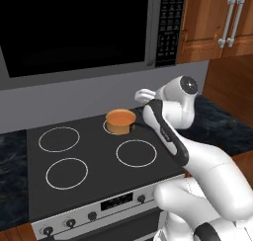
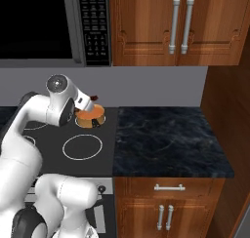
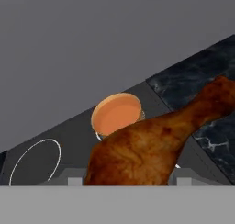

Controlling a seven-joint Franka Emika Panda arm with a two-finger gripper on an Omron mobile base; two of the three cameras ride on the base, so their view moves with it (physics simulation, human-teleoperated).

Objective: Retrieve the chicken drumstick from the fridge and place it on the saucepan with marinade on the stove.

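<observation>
Holding chicken drumstick (image 3: 147,147) (gripper (image 3: 126,181) clamped) above saucepan (image 3: 117,114).

Stove (image 1: 99,158): smooth matt black top. Worktop (image 2: 166,139): glossy dark marbled stone. Cabinets (image 2: 146,27): polished wood, metal handles (image 2: 178,23).

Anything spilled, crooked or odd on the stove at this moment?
Nothing stands out. The saucepan sits upright on the stove's back right burner ring, with its orange marinade inside and none on the cooktop. The drumstick is held in the gripper near the saucepan, not yet in it.
</observation>
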